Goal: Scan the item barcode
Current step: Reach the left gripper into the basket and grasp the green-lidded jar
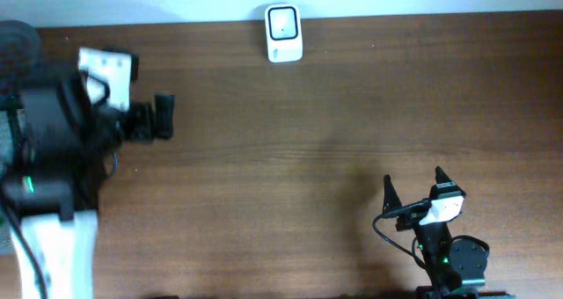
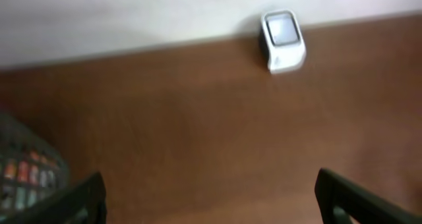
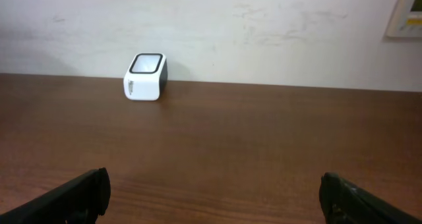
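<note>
Looking for the thing to scan, I can only find a blur. Some small bright packs (image 2: pixel 16 174) sit inside a wire basket (image 2: pixel 56 161) at the lower left of the left wrist view. They are too fuzzy to tell one from another, and no barcode shows. The white scanner (image 1: pixel 283 32) with its dark window stands at the top middle of the overhead view, at the far edge of the brown worktop (image 1: pixel 290 132), well apart from both arms. The left end effector (image 1: pixel 165 116) is at the left of the overhead view, near the basket side, with its jaws spread wide and nothing between them. The right end effector (image 1: pixel 413 180) is at the lower right, also wide open and empty. I think a pack like these would be light and maybe a bit soft or slippery, so a hard squeeze could crush it or make it pop out. The best place to hold it is likely by two side edges. That would keep the fingers off the barcode, so that face can be turned to the scanner window. Which face has the barcode I cannot tell.
</note>
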Available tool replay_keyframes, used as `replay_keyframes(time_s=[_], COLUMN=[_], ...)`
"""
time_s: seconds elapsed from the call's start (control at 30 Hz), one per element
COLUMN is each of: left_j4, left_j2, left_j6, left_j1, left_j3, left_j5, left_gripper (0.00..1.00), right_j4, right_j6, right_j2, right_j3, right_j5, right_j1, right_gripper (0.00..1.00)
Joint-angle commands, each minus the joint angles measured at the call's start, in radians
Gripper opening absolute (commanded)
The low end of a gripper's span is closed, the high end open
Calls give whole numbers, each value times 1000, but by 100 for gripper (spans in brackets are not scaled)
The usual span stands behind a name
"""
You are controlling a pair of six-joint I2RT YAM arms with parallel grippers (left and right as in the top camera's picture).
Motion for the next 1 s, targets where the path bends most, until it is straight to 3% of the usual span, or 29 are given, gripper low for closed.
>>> replay_keyframes(time_s=[0.0,0.27,0.37,0.4,0.43,0.5,0.57,0.7,0.87,0.97], left_j4=[-102,-32,-73,-111,-148,-193,-271,-389,-412,-393], left_j2=[183,260,267,266,266,267,295,366,455,496], left_j6=[13,2,-160,-264,-346,-447,-521,-520,-519,-417], left_j1=[-4,9,114,192,261,404,539,687,747,749], left_j3=[248,299,413,465,498,508,508,503,446,402], left_j5=[97,43,-166,-227,-270,-294,-294,-294,-303,-306], left_gripper=[99,99,99,99,94,90,93,98,98,94], right_j4=[-2,-2,-2,-2,-2,-2,-2,-2,-2,-2], right_j6=[-4,-4,-4,-4,-4,-4,-4,-4,-4,-4], right_j2=[-8,-8,-8,-8,-8,-8,-8,-8,-8,-8], right_j3=[-7,-7,-7,-7,-7,-7,-7,-7,-7,-7], right_j5=[-9,-10,-10,-10,-10,-10,-9,-9,-10,-10], right_j1=[1,1,1,1,1,1,1,1,1,1], right_gripper=[98,99,98,98,98,98,98,98,98,98])
